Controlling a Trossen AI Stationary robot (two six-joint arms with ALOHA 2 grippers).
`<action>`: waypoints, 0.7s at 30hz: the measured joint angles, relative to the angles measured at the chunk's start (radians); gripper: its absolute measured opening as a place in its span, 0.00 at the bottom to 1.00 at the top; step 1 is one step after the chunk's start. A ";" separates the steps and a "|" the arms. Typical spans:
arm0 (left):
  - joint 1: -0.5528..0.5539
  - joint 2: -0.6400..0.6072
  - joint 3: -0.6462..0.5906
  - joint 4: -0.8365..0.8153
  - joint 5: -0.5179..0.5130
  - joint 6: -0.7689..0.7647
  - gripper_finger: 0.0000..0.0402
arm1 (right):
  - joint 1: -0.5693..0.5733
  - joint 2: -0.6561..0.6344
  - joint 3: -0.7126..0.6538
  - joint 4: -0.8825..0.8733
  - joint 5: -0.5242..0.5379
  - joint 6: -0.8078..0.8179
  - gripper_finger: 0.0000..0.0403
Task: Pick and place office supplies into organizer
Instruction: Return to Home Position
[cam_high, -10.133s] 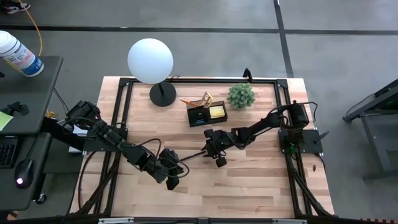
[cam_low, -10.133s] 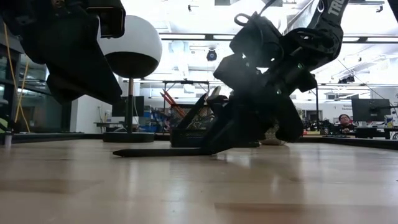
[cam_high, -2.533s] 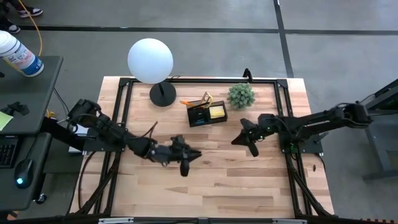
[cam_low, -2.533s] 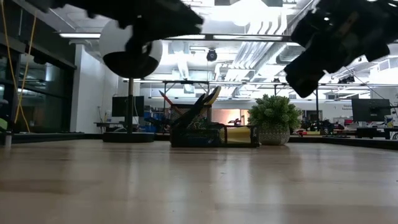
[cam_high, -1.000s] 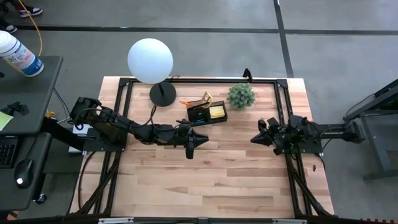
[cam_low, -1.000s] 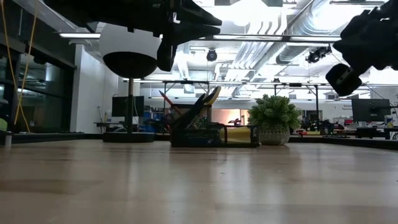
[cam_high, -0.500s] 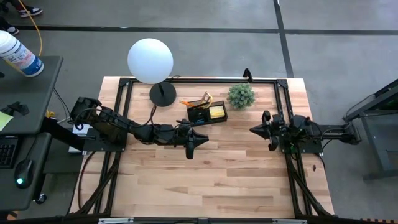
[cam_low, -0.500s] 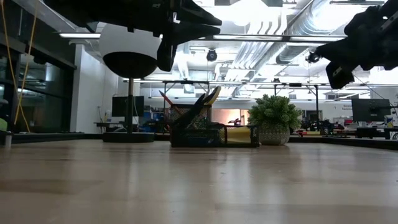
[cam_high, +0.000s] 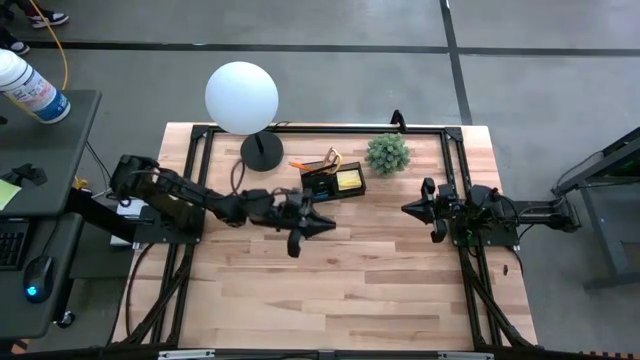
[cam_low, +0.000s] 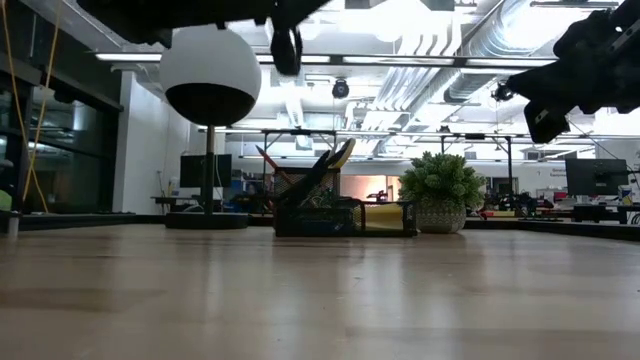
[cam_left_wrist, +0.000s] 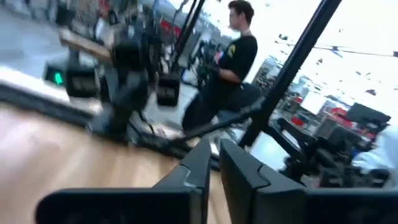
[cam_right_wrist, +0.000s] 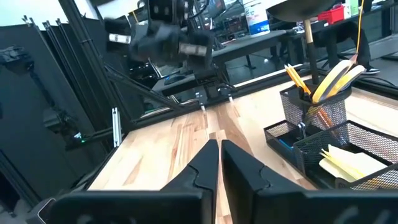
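Jaws both seem closed, clear of organizer (cam_high: 318, 188).

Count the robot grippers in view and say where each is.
2. The left gripper hangs above the table, near the organizer; the right gripper is by the table's right edge.

I'm seeing the wooden table (cam_high: 330, 290) with three things standing in a row at the back: globe lamp (cam_high: 262, 152), black organizer (cam_high: 333, 183), potted plant (cam_high: 387, 154).
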 joint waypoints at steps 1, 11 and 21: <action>0.003 -0.018 0.000 -0.008 0.000 0.033 0.05 | 0.000 0.000 0.000 0.000 0.000 0.000 0.05; 0.030 -0.409 -0.210 -0.234 -0.154 0.187 0.03 | 0.000 0.000 0.000 -0.001 0.001 -0.001 0.06; 0.030 -0.694 -0.499 -0.108 -0.184 0.201 0.00 | 0.000 0.000 0.000 -0.001 0.001 -0.001 0.05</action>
